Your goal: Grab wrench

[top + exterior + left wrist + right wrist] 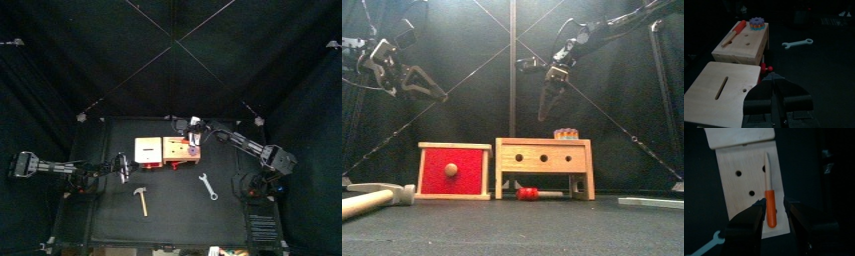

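Top view shows the wrench (pixel 210 186) lying flat on the bare black table (pixel 174 215) toward its front right corner, its long axis running diagonally from back-left to front-right, apart from the hammer (pixel 139 197) that lies left of it. The right gripper (pixel 191 128) hovers high over the wooden block with holes (pixel 179 152) near the back edge, jaws narrowly parted around nothing, the orange-handled screwdriver (pixel 769 193) lying below, and seems nearer the wrench. The left gripper (pixel 123 166), jaws closed on nothing, hangs by the left edge beside the red-faced box (pixel 146 152); open tabletop surrounds the wrench.
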Available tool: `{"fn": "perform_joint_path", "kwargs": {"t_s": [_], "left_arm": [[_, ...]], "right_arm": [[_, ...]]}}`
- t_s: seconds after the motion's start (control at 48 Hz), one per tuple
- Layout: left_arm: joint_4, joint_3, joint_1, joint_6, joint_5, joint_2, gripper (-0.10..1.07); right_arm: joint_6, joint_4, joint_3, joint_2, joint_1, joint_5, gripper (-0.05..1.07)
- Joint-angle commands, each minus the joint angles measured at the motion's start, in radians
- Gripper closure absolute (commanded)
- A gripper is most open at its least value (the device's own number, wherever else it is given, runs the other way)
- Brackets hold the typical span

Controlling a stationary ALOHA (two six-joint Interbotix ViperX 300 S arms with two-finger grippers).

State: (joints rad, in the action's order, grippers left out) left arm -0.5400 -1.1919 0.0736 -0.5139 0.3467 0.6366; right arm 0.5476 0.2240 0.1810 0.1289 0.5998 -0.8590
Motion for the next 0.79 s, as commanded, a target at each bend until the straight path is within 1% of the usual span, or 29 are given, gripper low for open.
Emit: {"fn": "perform_joint_path", "kwargs": {"t_s": [0.0, 0.083, 0.188, 0.271, 0.292, 0.396, 0.521, 0.542, 0.583, 0.688, 0.708, 0.771], "left_arm": [[0.0, 0.015, 0.002, 0.0, 0.005, -0.002, 0.58], [0.0, 0.014, 0.002, 0.0, 0.005, -0.002, 0.58], [0.002, 0.018, 0.002, 0.0, 0.005, -0.002, 0.58], [0.0, 0.021, 0.002, 0.0, 0.005, -0.002, 0.58], [0.002, 0.023, 0.0, 0.0, 0.005, -0.002, 0.58], [0.0, 0.026, 0.002, 0.0, 0.005, -0.002, 0.58], [0.0, 0.031, 0.002, 0.002, 0.005, -0.002, 0.58], [0.0, 0.031, 0.002, 0.002, 0.005, 0.0, 0.58], [0.0, 0.034, 0.002, 0.002, 0.005, 0.0, 0.58], [0.0, 0.04, 0.0, 0.003, 0.005, -0.002, 0.58], [0.0, 0.04, 0.0, 0.003, 0.005, -0.002, 0.58], [-0.002, 0.041, 0.0, 0.003, 0.005, -0.002, 0.58]], "right_arm": [[-0.026, 0.051, 0.052, 0.095, 0.0, 0.051, 0.28], [-0.098, 0.08, 0.146, 0.16, -0.023, 0.091, 0.28], [-0.21, 0.086, 0.258, 0.238, -0.071, 0.15, 0.28], [-0.341, 0.083, 0.351, 0.307, -0.117, 0.207, 0.28], [-0.393, 0.083, 0.388, 0.336, -0.133, 0.229, 0.28], [-0.574, 0.061, 0.497, 0.426, -0.202, 0.288, 0.28], [-0.77, -0.008, 0.601, 0.518, -0.285, 0.327, 0.28], [-0.821, -0.029, 0.62, 0.535, -0.305, 0.328, 0.28], [-0.887, -0.058, 0.643, 0.551, -0.33, 0.33, 0.28], [-1.055, -0.147, 0.684, 0.558, -0.4, 0.328, 0.28], [-1.106, -0.176, 0.693, 0.552, -0.423, 0.327, 0.28], [-1.204, -0.241, 0.71, 0.534, -0.472, 0.314, 0.28]]}}
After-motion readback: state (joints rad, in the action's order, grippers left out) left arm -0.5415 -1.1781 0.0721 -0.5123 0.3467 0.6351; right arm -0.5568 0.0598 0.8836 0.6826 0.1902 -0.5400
